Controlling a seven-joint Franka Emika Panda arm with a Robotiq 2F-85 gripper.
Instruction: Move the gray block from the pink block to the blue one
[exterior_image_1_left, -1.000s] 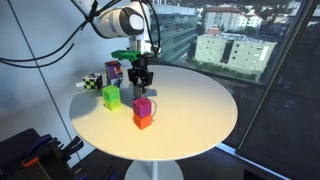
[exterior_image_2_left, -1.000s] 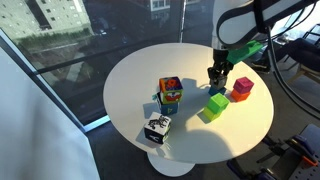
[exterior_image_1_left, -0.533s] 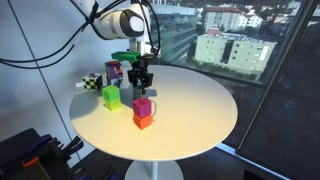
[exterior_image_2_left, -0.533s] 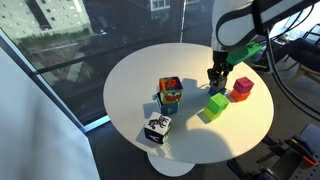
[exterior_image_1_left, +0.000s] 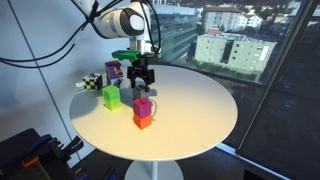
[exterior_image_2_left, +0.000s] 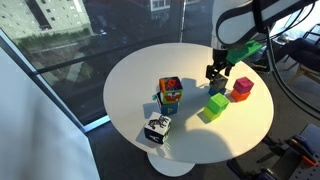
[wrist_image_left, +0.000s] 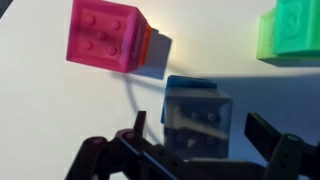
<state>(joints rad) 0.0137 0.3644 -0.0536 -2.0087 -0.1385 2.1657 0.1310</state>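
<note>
Your round white table (exterior_image_1_left: 200, 110) fills most of both exterior views, with dark windows and buildings behind it. The arm (exterior_image_1_left: 120, 22) reaches in from above and points its gripper (exterior_image_1_left: 141, 80) straight down at a spot near the middle of the table.

The tall printed box (exterior_image_2_left: 170, 93) stands well apart from the gripper. A black-and-white patterned cube (exterior_image_2_left: 157, 128) sits near the table edge beyond it.

In the wrist view the gray block (wrist_image_left: 195, 110) sits on top of the blue block (wrist_image_left: 188, 87), and a strip of blue shows along its far side. Your gripper's fingers (wrist_image_left: 262, 128) are spread wide, one on each side of the gray block. There is bare table between each finger and the block, so you are gripping nothing.

The pink block (wrist_image_left: 105, 35) lies near the gray one. It is stacked on an orange block (exterior_image_1_left: 143, 122) and has nothing on top of it. The green block (wrist_image_left: 290, 30) rests on a lime-green block on the other side.

In the exterior views the gray and blue stack shows below the gripper. From there you probably cannot judge how squarely the gray block sits.
</note>
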